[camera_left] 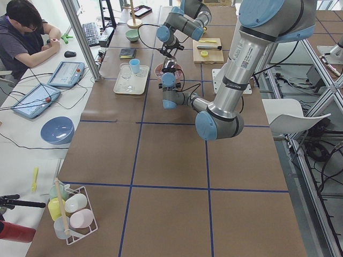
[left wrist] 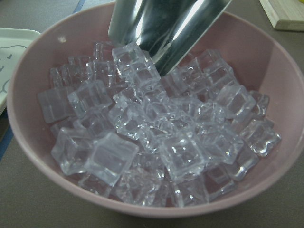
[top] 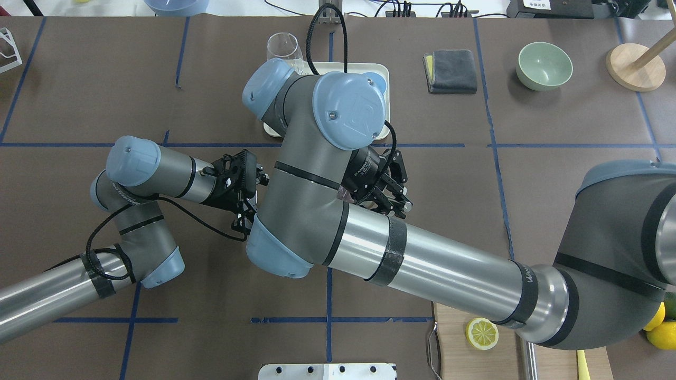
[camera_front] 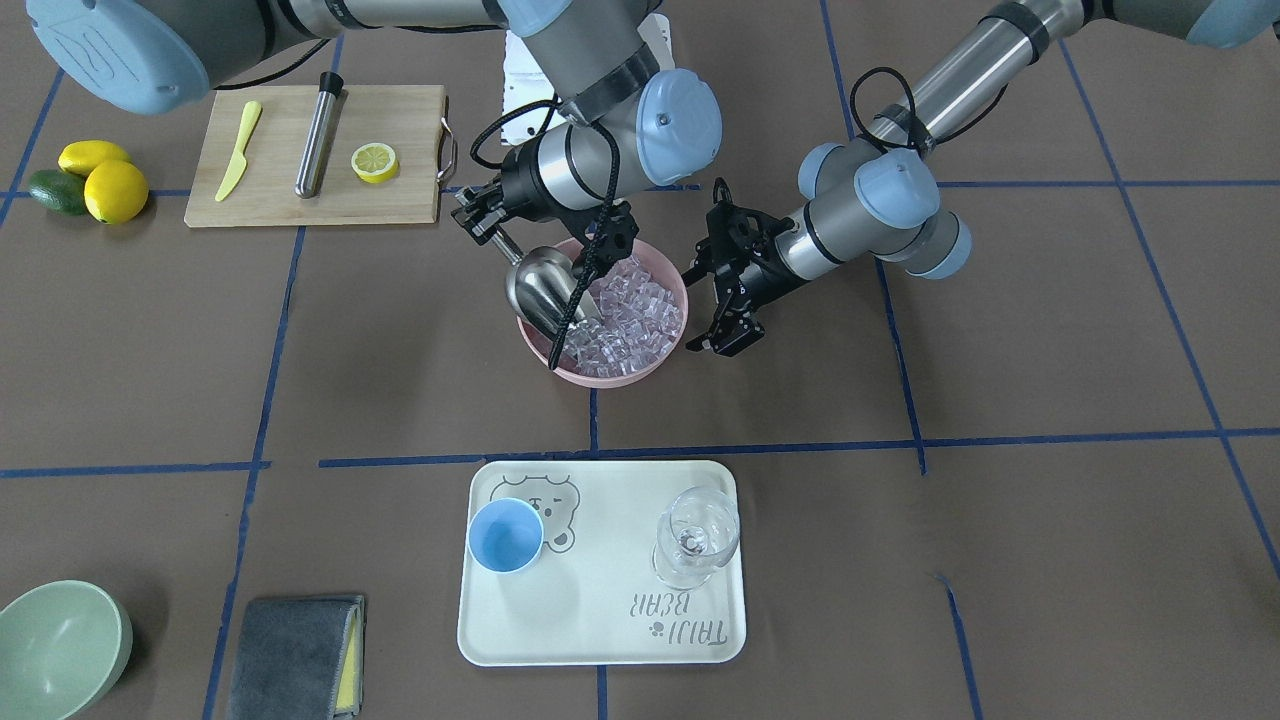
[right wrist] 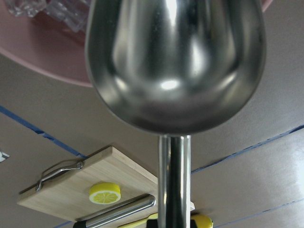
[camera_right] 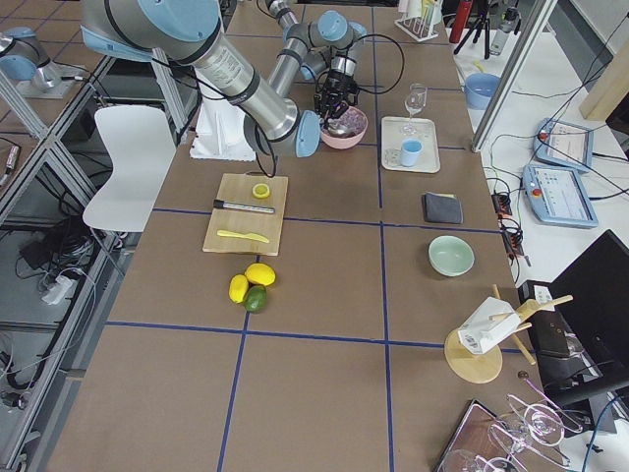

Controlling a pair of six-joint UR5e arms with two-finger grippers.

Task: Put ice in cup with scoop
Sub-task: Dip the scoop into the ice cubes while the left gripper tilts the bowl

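1. The small round light-blue plastic cup (camera_front: 505,535) stands on the cream tray (camera_front: 600,620).
2. Clear ice cubes (camera_front: 630,320) fill the pink bowl (camera_front: 600,378). The shiny steel scoop (camera_front: 540,285) tilts mouth-down into them.
3. The right gripper (camera_front: 480,215) clamps the scoop's handle, wrist angled down. The left gripper (camera_front: 725,345) hangs spread wide and empty just beside the bowl.

I work at a long table (camera_right: 324,295) covered in matte brown and marked into large squares by blue tape lines (camera_right: 383,265). Along the side facing me runs a white bench (camera_left: 21,160) carrying tablets (camera_left: 67,73) and a keyboard (camera_left: 91,33); a person (camera_left: 21,32) sits there. A slim aluminium post (camera_left: 82,37) rises between bench and table. Behind me a white chair (camera_right: 123,162) stands on a grey floor (camera_right: 44,15), with cords (camera_right: 54,280) lying nearby. The light is even and soft, the shadows faint.
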